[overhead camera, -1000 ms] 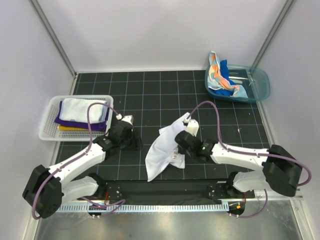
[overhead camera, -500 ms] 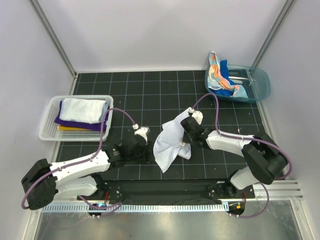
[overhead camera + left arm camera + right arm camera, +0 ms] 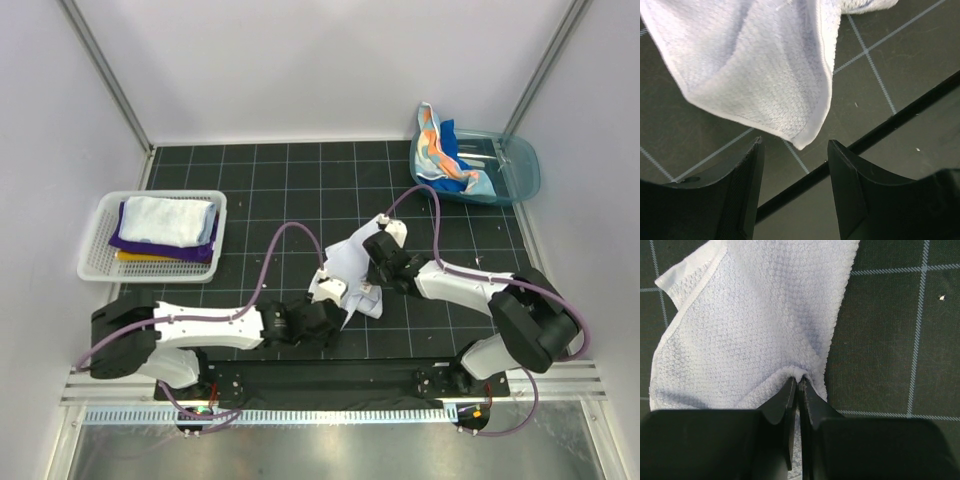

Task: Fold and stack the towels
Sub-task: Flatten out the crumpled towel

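A pale blue-white towel (image 3: 350, 272) lies crumpled on the black grid mat mid-table. My right gripper (image 3: 799, 382) is shut on a pinch of this towel (image 3: 750, 325); in the top view it (image 3: 378, 268) sits at the towel's right side. My left gripper (image 3: 795, 145) is open, its fingers either side of a hanging corner of the towel (image 3: 755, 75), not touching it; in the top view it (image 3: 335, 305) is at the towel's lower left edge. Folded towels (image 3: 168, 222), white on purple on yellow, lie stacked in the white basket. More towels (image 3: 445, 158) fill the teal tub.
The white mesh basket (image 3: 92, 258) stands at the left of the mat. The teal tub (image 3: 522, 170) stands at the back right. A dark gap and metal rail (image 3: 330, 375) run along the near edge by the arm bases.
My left arm has moved a short way right and nearer, from just left of the towel to the towel's lower edge. The towel has been drawn up and bunched smaller under my right gripper.
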Available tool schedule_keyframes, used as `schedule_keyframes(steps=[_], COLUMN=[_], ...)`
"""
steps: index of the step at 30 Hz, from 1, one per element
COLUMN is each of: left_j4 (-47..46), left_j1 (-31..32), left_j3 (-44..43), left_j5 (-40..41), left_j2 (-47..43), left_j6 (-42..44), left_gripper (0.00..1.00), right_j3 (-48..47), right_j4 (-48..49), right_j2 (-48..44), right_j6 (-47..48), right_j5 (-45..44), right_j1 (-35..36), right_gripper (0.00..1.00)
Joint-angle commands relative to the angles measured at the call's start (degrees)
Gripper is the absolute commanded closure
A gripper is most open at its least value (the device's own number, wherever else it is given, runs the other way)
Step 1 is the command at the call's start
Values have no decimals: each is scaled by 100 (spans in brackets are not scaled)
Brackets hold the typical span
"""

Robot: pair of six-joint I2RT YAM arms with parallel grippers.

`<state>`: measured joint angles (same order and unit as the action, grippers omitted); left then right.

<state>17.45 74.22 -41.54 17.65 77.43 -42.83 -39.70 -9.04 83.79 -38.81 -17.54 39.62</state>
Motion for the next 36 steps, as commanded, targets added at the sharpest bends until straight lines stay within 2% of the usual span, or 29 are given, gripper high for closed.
schedule_keyframes(steps=[1, 7, 11, 17, 22, 23, 25, 26, 28, 29, 36], left_j4=[-146, -111, -93, -470, -471, -471, -445, -427, -305, -252, 302], left_j1=[181, 348, 366, 383, 383, 383, 383, 383, 383, 383, 357], left_j3=[-284, -416, -302, -91, -100, -91, -83, -74, -74, -82, -442], left_j5=[449, 747, 1056, 1127, 1179, 1188, 1197, 1214, 1267, 1311, 1373], left_j2=[439, 967, 941, 862, 862, 862, 835, 783, 704, 625, 510], left_j6=[117, 91, -15, 196, 301, 301, 301, 275, 266, 249, 178], left_gripper=[43, 44, 45, 53, 65, 72, 78, 85, 92, 100, 100], right_j3=[-108, -55, -29, -29, -46, -46, -46, -46, -46, -38, -38], right_j4=[7, -1, 7, -1, 16, 25, 16, -1, -45, -98, -449], right_j2=[-249, -266, -284, -337, -275, -258, -266, -293, -406, -468, -1180], right_j6=[110, 101, 84, 101, 93, 110, 110, 119, 145, 163, 295], right_j5=[-13, 49, 75, 75, 110, 119, 154, 154, 189, 207, 400], right_j1=[-24, -24, -24, -24, -33, -24, -24, -24, -33, -24, -15], right_gripper=[88, 88, 88, 88, 88, 88, 88, 87, 85, 83, 59])
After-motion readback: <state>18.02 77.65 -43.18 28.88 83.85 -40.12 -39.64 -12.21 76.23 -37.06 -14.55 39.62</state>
